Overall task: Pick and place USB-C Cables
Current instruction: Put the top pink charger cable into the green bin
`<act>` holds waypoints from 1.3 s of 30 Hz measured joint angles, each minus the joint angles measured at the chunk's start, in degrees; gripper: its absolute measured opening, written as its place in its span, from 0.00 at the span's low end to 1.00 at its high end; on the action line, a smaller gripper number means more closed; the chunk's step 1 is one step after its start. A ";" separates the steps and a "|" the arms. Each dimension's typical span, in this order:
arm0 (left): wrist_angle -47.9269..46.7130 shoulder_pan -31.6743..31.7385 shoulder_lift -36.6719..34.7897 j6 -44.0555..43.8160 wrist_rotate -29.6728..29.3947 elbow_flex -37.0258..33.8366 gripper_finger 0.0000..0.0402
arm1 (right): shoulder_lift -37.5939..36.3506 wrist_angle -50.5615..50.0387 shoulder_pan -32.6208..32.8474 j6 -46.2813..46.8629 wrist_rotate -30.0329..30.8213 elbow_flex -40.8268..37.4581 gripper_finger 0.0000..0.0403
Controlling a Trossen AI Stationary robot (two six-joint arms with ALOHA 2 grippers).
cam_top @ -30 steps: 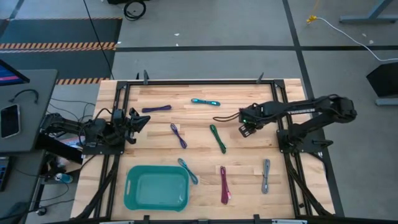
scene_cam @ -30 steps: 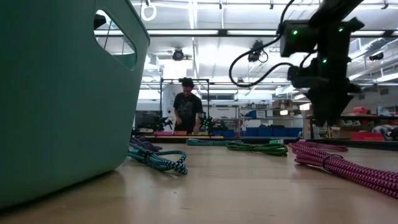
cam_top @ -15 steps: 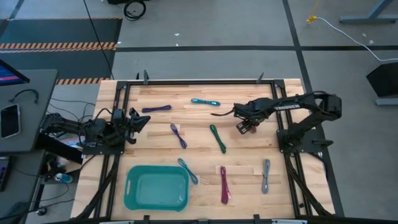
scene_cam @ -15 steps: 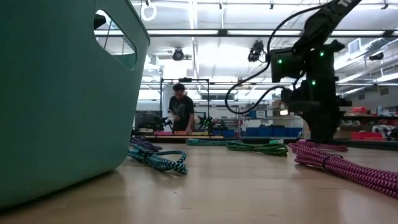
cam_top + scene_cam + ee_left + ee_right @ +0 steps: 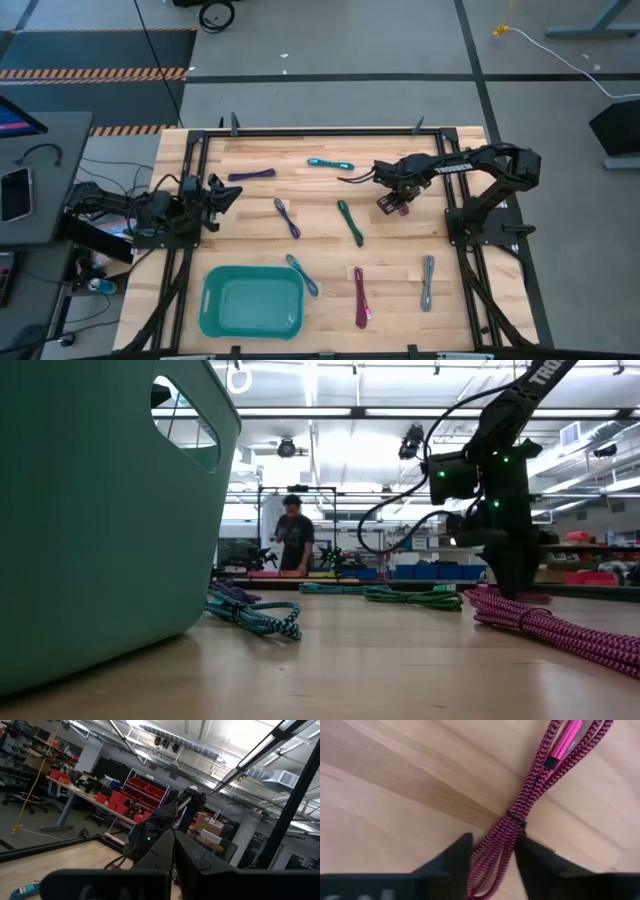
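Straddling a pink-red braided cable (image 5: 520, 815), R gripper (image 5: 492, 852) sits low on the bench's right half near the far edge, fingers (image 5: 457, 852) either side w/ a gap, not clamped. L gripper (image 5: 222, 193) closed, empty, at left edge.

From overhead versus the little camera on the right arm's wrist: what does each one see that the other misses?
Only the high view shows the teal bin, the resting left hand at the table's left side, and scattered cables such as the green cable. Only the right wrist view shows the pink braided cable lying between that hand's open fingers; from overhead the arm hides it. Both show the right hand and the wooden table.
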 joint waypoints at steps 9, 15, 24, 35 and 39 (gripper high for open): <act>-0.01 0.00 0.00 0.00 0.02 0.00 0.05 | -3.75 -0.16 0.10 -0.08 -0.41 -0.24 0.02; 0.00 0.02 0.01 -2.38 0.02 0.00 0.05 | -11.10 7.21 3.84 2.56 -2.63 -0.15 0.02; -7.77 0.09 1.45 0.27 -0.03 6.52 0.01 | -24.70 31.27 8.94 2.72 -3.03 -0.04 0.02; -27.79 0.09 24.00 16.12 0.01 39.14 0.01 | -30.91 57.36 9.61 -3.05 -11.79 -0.02 0.02; -32.13 0.09 35.13 15.39 0.08 49.66 0.02 | -30.12 65.27 10.11 -3.12 -16.03 0.05 0.02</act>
